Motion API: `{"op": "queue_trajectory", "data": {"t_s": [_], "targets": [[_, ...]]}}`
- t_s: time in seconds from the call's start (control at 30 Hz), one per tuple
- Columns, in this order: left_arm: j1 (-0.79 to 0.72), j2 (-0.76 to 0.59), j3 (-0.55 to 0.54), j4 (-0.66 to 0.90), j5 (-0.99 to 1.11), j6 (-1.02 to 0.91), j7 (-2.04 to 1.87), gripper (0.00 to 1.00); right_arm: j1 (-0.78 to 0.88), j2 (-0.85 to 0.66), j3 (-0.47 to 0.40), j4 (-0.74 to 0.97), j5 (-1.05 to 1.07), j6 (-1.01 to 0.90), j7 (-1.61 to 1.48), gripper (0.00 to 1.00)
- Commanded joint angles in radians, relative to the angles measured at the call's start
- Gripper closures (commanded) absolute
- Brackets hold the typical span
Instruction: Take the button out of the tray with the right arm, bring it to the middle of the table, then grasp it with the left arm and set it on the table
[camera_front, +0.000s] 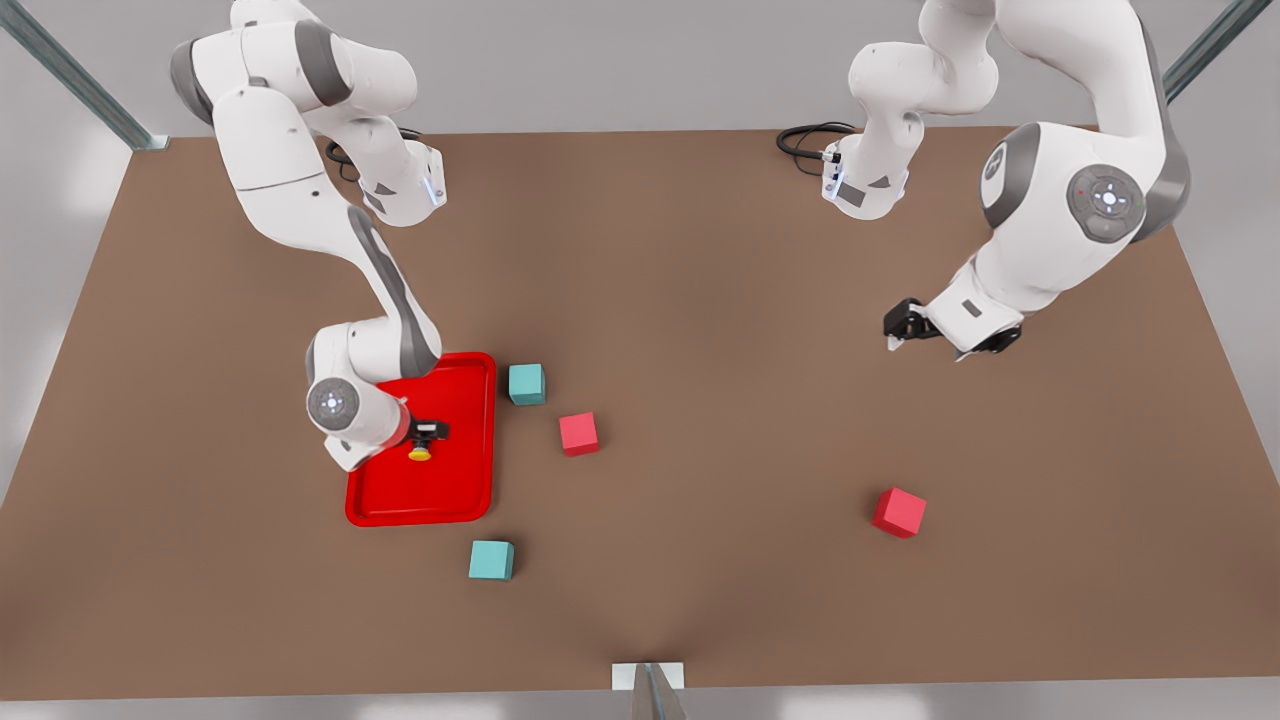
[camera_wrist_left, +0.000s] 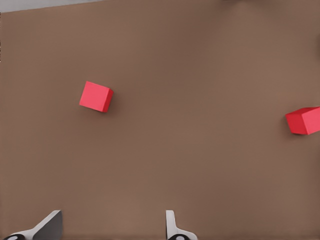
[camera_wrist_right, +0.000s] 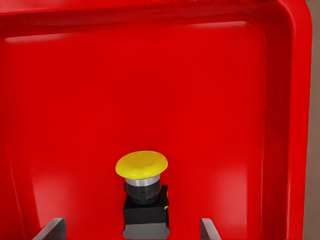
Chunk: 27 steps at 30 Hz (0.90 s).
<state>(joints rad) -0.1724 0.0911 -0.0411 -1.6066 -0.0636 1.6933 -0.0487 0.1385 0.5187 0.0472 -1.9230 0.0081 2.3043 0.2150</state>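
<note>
A pale grey, featureless wall (camera_front: 620, 60) runs behind the scene, softly and evenly lit — no hard shadows. Two slanted grey-green metal frame struts stand at the far corners: one at the front view's left (camera_front: 75, 75), one at its right (camera_front: 1205, 45). A third metal strut on a small white base plate (camera_front: 648, 678) sits at the near edge — centred. Light grey floor (camera_front: 30, 250) shows at the sides.
</note>
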Motion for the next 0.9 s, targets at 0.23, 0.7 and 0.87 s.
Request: {"op": "queue_trajectory", "data": {"t_s": [0.23, 0.7, 0.87], "targets": [[0.002, 0.006, 0.0, 0.0, 0.001, -0.003, 0.0, 0.0, -0.01, 0.032, -0.001, -0.002, 0.001, 0.122, 0.032, 0.0], [0.001, 0.013, 0.0, 0.0, 0.001, -0.004, -0.008, 0.0, -0.011, 0.012, 0.0, -0.174, 0.001, 0.261, 0.041, 0.0], [0.001, 0.015, 0.0, 0.0, 0.002, -0.004, -0.008, 0.0, -0.005, -0.006, 0.007, -0.174, 0.001, 0.261, 0.07, 0.0]]}}
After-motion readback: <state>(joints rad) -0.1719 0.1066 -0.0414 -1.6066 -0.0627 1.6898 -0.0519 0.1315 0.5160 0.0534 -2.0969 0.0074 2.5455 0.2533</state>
